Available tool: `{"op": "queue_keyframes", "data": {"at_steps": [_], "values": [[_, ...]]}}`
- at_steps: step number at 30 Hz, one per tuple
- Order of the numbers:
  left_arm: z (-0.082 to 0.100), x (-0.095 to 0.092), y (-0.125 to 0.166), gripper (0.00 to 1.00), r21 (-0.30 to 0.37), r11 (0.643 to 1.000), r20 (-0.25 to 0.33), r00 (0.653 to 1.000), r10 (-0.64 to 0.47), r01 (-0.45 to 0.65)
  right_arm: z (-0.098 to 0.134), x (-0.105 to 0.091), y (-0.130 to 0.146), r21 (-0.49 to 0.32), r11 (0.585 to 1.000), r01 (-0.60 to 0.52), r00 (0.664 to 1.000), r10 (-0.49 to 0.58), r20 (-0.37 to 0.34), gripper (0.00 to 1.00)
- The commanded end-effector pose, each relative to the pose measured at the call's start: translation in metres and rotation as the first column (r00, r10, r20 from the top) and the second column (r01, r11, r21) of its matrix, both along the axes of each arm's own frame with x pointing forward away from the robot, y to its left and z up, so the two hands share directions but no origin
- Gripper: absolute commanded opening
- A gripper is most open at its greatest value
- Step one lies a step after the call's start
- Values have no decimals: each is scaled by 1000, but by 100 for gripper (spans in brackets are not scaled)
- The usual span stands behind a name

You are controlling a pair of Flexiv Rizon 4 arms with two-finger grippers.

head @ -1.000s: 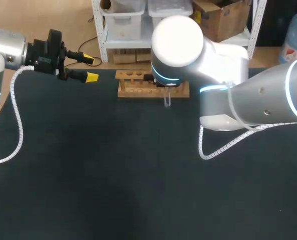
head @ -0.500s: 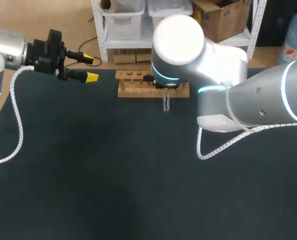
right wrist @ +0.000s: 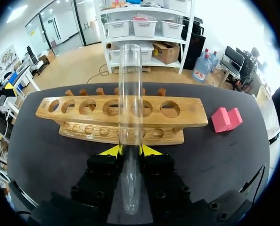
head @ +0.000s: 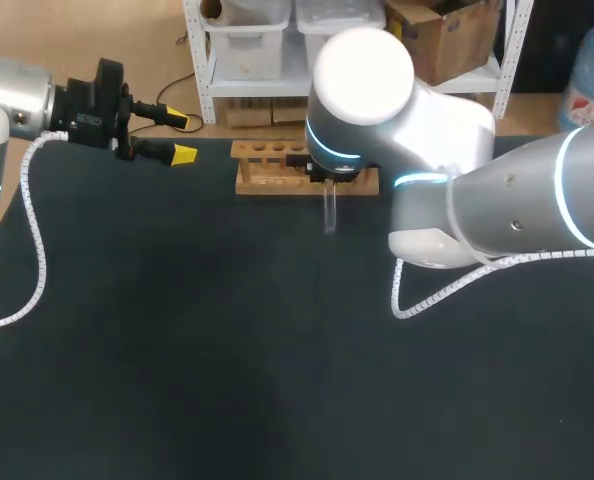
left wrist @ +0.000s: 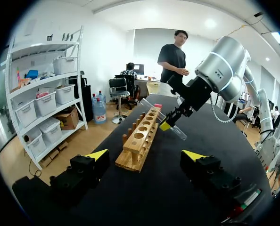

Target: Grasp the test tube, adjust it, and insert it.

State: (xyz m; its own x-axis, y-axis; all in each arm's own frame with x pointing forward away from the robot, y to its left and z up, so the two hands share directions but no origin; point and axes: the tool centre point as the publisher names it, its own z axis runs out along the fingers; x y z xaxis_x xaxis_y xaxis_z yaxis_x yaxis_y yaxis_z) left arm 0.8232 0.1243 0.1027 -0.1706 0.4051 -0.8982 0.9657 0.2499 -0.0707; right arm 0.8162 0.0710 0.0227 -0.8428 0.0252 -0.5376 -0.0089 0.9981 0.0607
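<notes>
right gripper (right wrist: 130,149): yellow tips clenched on test tube (right wrist: 130,94) from both sides
test tube: clear smooth glass cylinder, just before rack (right wrist: 187,117), in no hole
rack: pale wood, two tiers, round holes
pink block (right wrist: 226,118): matte, angular, beside rack's end
left gripper (left wrist: 145,155): fingers spread wide, gripping nothing, well apart from rack

Clear glossy test tube (right wrist: 129,94), smooth wood rack (right wrist: 189,117), matt blk table (head: 227,350).

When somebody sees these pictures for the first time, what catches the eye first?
The right gripper, shut on a clear tube, holds it in front of the rack at the far edge of the table. The left gripper is open near the far left corner, facing the rack's end.
</notes>
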Motion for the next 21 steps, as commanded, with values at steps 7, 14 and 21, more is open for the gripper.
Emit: {"op": "queue_keyframes", "data": {"at_steps": [7,14,21], "values": [[-1,-1,0,100,-2,1000,2,1000,1,-1,-4,-2,-2,3,1000,3,1000,-3,-9,0],[-1,-1,0,100,-2,1000,2,1000,1,-1,2,-7,-4,-4,1000,13,1000,-13,-7,0],[-1,-1,0,100,-2,1000,2,1000,1,-1,16,-16,-4,-16,999,41,999,-40,11,0]]}}
